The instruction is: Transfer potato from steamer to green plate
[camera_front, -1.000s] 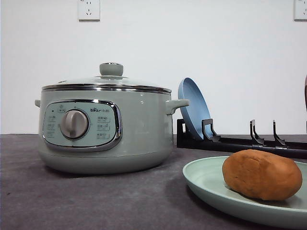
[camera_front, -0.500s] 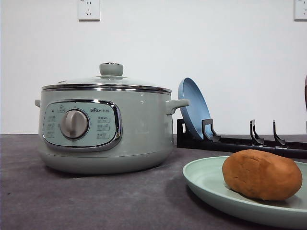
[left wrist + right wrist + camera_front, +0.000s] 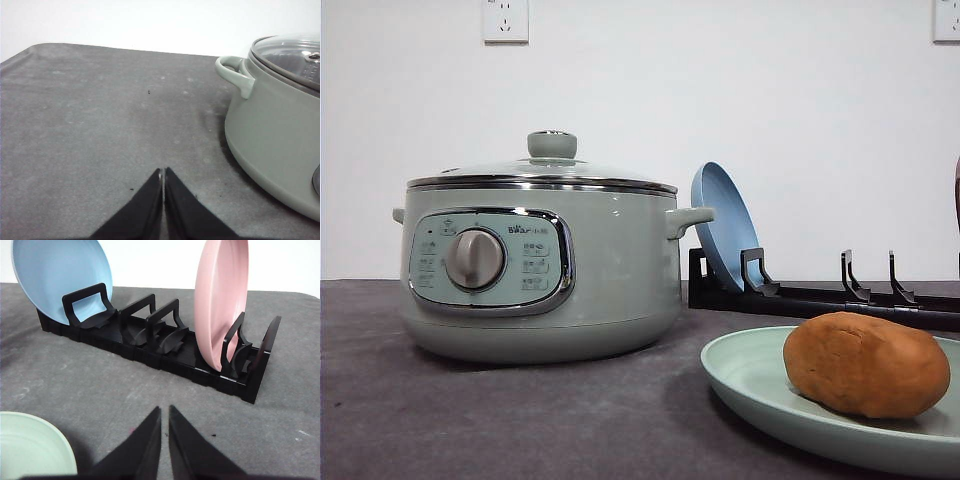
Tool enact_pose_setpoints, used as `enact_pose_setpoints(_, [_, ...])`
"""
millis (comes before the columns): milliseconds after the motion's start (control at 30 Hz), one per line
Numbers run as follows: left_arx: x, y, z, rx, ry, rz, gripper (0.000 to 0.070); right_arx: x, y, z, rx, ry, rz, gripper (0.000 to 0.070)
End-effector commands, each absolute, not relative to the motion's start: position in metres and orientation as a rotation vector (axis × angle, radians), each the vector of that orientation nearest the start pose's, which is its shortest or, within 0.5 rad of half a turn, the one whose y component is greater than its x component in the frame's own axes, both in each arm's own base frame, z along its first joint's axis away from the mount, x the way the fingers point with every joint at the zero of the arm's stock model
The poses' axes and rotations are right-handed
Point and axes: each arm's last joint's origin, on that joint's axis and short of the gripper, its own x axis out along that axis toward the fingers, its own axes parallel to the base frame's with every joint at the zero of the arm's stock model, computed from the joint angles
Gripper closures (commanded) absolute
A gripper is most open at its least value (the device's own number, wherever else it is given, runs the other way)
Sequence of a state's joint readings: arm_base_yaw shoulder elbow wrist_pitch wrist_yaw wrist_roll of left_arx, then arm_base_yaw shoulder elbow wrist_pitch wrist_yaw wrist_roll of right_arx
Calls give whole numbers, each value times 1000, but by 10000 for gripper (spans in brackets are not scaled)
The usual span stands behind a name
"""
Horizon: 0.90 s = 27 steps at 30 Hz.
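Potato [image 3: 865, 364] is lying on the green plate [image 3: 750, 380], probably firm, matte, best pinched across its middle, while both grippers [image 3: 163, 172] [image 3: 164, 410] are idling closed, empty.

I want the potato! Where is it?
In the front view, the potato lies on the green plate at the near right, right of the steamer.
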<state>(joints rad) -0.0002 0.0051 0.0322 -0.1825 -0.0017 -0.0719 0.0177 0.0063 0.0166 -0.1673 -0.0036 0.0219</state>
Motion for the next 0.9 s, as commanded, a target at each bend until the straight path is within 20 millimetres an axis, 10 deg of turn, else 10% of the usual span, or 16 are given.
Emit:
enact_pose_setpoints(0, [96, 0, 149, -67, 180, 10, 700, 96, 2, 152, 12, 150, 16, 685])
enact_pose_setpoints(867, [96, 0, 149, -67, 180, 10, 700, 96, 2, 152, 12, 150, 16, 685])
